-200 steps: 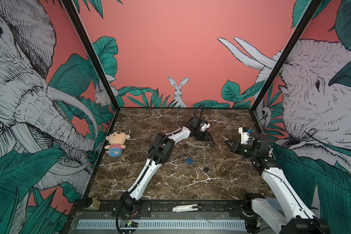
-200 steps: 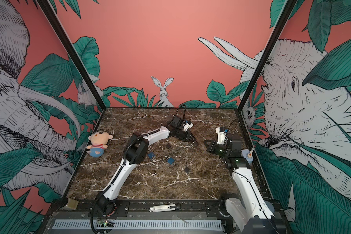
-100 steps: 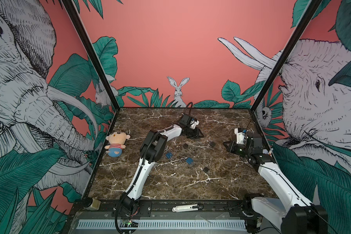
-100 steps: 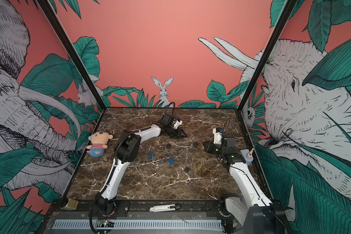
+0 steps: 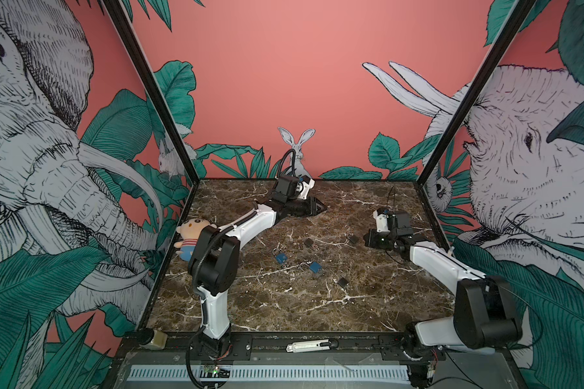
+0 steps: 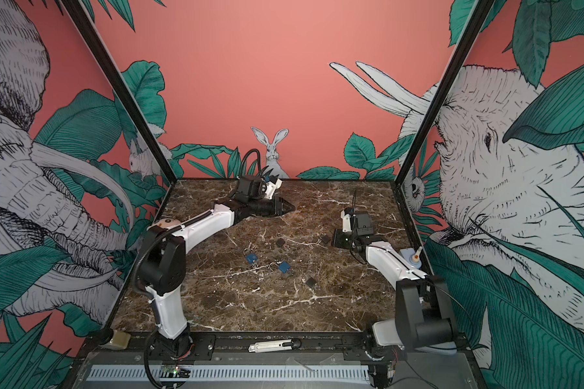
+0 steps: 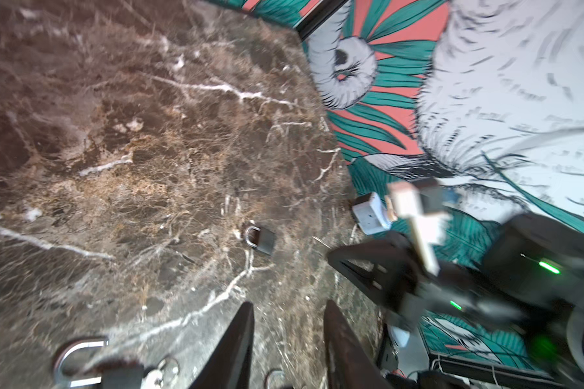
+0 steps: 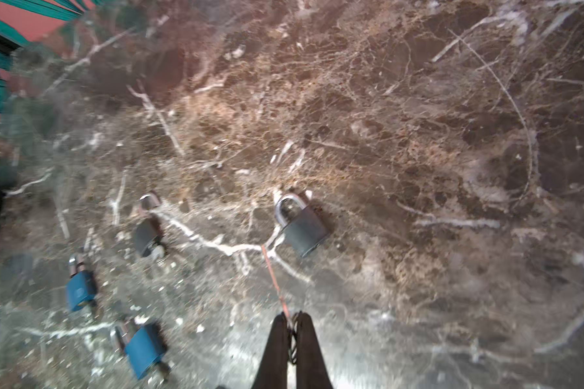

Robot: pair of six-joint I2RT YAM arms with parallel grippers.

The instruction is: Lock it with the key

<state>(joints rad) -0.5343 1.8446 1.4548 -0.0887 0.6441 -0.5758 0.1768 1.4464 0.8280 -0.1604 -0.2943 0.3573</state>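
Right wrist view gives us the right gripper [image 8: 292, 318] with its 2 black fingers pressed together; a thin dark bit shows between the tips, too small for us to name. Just left of it, clear of the tips, a dark grey padlock with a silver shackle [image 8: 302, 227] lies flat on the brown marble tabletop [image 8: 418, 134], right of centre. Farther left, mid-table, we see a second grey padlock [image 8: 147, 232] with a silver key ring [image 8: 159, 252] at its base. The left gripper [image 7: 287, 313] hangs at far centre, jaws parted, nothing between them.
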